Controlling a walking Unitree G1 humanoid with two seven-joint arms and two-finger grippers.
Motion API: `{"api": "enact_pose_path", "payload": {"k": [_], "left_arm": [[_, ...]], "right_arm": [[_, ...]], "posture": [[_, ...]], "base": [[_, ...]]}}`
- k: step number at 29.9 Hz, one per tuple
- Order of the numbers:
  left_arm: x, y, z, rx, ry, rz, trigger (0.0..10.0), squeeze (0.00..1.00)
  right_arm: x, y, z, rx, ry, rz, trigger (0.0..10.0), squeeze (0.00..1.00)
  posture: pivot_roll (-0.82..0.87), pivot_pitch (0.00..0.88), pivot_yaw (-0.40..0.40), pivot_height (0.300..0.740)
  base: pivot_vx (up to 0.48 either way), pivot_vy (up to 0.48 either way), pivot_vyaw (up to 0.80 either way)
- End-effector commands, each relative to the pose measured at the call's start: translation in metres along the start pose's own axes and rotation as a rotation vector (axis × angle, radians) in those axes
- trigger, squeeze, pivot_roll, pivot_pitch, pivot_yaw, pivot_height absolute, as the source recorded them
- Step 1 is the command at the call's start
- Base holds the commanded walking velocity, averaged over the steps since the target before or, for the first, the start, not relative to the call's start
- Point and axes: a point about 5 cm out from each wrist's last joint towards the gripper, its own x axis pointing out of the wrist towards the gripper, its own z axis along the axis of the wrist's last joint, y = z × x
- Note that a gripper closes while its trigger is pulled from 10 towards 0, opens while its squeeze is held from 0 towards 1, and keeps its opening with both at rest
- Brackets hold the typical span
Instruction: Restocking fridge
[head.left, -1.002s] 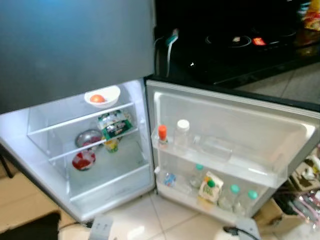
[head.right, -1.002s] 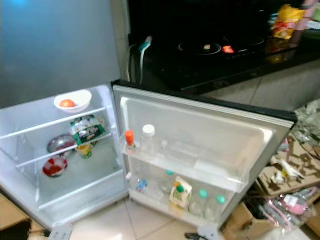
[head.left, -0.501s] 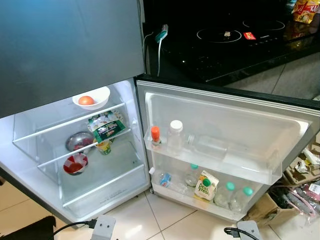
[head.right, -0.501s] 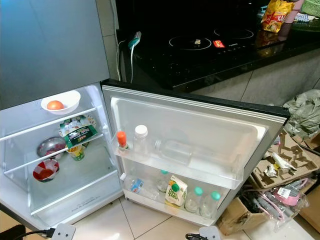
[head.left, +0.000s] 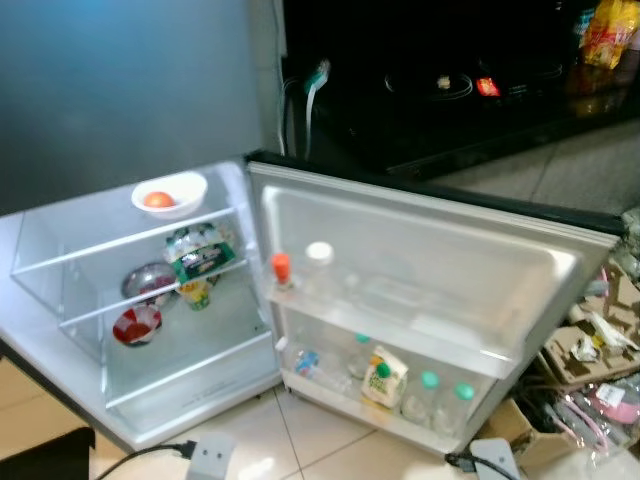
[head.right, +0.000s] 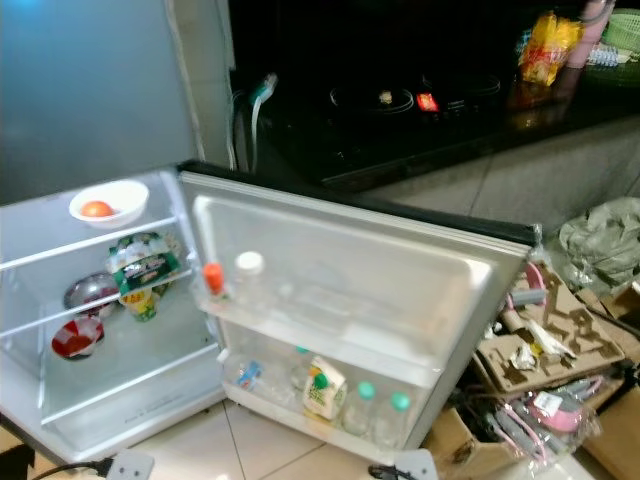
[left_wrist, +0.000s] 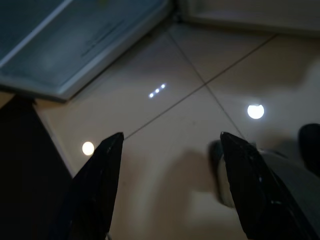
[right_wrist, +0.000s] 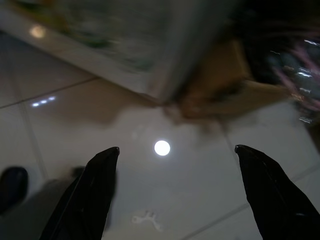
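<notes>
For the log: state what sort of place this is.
Most likely a home kitchen: an open fridge holding a bowl and bottles, a black cooktop on the counter beside it, and a tiled floor.

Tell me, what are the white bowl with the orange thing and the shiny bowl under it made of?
The white bowl looks like glazed ceramic or plastic: smooth, plain white, too blurred to settle. The shiny bowl looks like steel: grey with mirror-like glints.
</notes>
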Motion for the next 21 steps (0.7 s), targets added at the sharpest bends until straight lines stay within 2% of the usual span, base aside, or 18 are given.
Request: {"api": "enact_pose_path", "payload": {"k": [1, 3, 9, 17, 19, 21], "left_arm": [[-0.001, 0.003, -0.004, 0.009, 0.015, 0.008, 10.0, 0.00], [-0.001, 0.003, -0.004, 0.009, 0.015, 0.008, 10.0, 0.00], [-0.001, 0.003, -0.005, 0.010, 0.019, 0.010, 10.0, 0.00], [-0.001, 0.003, -0.004, 0.011, 0.019, 0.012, 10.0, 0.00], [-0.001, 0.004, -0.004, -0.004, 0.015, 0.015, 10.0, 0.00], [-0.001, 0.005, -0.004, -0.011, 0.013, 0.014, 10.0, 0.00]], "right_arm": [[-0.002, 0.003, -0.005, 0.016, 0.028, 0.001, 10.0, 0.00], [-0.002, 0.003, -0.006, 0.016, 0.029, 0.001, 10.0, 0.00], [-0.002, 0.003, -0.006, 0.016, 0.030, 0.002, 10.0, 0.00], [-0.001, 0.003, -0.003, 0.012, 0.020, 0.008, 10.0, 0.00], [0.001, 0.003, 0.003, -0.007, -0.013, 0.022, 10.0, 0.00], [0.006, -0.001, 0.026, -0.049, -0.127, 0.037, 10.0, 0.00]], "posture": [[-0.12, 0.114, 0.033, 0.710], [-0.12, 0.112, 0.033, 0.710], [-0.12, 0.111, 0.034, 0.710], [-0.11, 0.107, 0.033, 0.710], [-0.11, 0.107, 0.033, 0.710], [-0.11, 0.107, 0.036, 0.710]], "base": [[0.000, -0.480, 0.00], [0.000, -0.480, 0.00], [0.000, 0.000, 0.00], [0.000, -0.326, 0.00], [0.000, 0.000, 0.00], [0.000, 0.000, 0.00]]}}
